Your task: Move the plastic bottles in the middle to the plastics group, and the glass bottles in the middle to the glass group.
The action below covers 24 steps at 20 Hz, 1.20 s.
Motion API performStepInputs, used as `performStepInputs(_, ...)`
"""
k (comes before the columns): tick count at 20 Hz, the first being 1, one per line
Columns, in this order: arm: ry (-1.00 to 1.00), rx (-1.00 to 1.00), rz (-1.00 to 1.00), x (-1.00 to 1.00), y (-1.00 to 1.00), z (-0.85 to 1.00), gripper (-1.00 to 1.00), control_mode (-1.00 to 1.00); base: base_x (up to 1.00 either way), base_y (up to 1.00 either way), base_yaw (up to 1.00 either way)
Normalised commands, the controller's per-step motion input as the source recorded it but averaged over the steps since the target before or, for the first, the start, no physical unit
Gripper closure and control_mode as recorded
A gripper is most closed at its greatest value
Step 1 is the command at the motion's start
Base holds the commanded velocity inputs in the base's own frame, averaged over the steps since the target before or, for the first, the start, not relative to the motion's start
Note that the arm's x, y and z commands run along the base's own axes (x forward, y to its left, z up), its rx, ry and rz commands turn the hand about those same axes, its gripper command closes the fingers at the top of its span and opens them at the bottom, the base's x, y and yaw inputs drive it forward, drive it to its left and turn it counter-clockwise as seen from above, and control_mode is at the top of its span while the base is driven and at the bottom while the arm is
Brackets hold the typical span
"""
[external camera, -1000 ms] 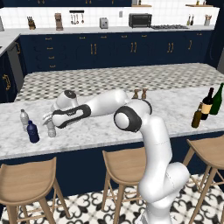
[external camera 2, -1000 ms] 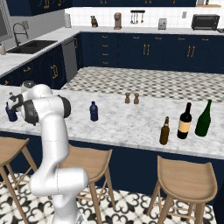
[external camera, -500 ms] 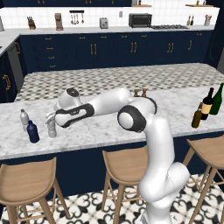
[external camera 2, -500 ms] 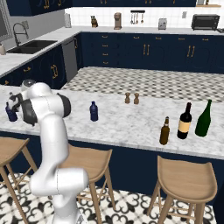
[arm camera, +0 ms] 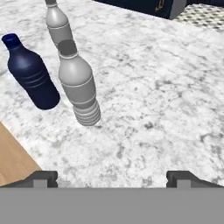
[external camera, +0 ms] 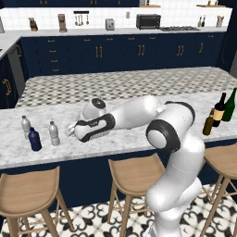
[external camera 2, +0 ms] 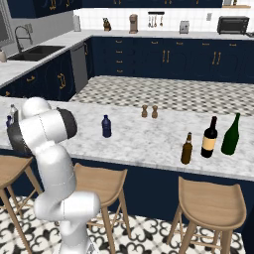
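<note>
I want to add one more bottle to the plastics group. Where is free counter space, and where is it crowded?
Bare marble lies between the nearest grey bottle and the open gripper, and to that bottle's right. Crowded: the navy bottle and far grey bottle stand close beside it.

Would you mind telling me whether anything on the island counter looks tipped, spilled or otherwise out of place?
Nothing stands out. The clear bottle just ahead of the open gripper stands upright beside the navy bottle and a second clear bottle; no spill shows on the marble counter.
</note>
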Motion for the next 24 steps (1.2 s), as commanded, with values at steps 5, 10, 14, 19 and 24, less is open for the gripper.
performStepInputs(5, 0.00, -0.07, -0.32, 0.02, -0.80, 0.11, -1.00, -1.00, 0.00, 0.00, 0.00)
performStepInputs(10, 0.00, -0.08, -0.40, 0.46, -0.83, 0.30, -1.00, -1.00, 0.00, 0.00, 0.00)
performStepInputs(14, 0.00, -0.06, -0.46, 0.44, -0.74, 0.46, -1.00, -1.00, 0.00, 0.00, 0.00)
performStepInputs(19, 0.01, 0.00, -0.33, 0.09, -0.97, 0.62, -1.00, -1.00, 0.00, 0.00, 0.00)
performStepInputs(24, 0.00, 0.13, -0.01, -0.02, -0.67, 0.30, -1.00, -1.00, 0.00, 0.00, 0.00)
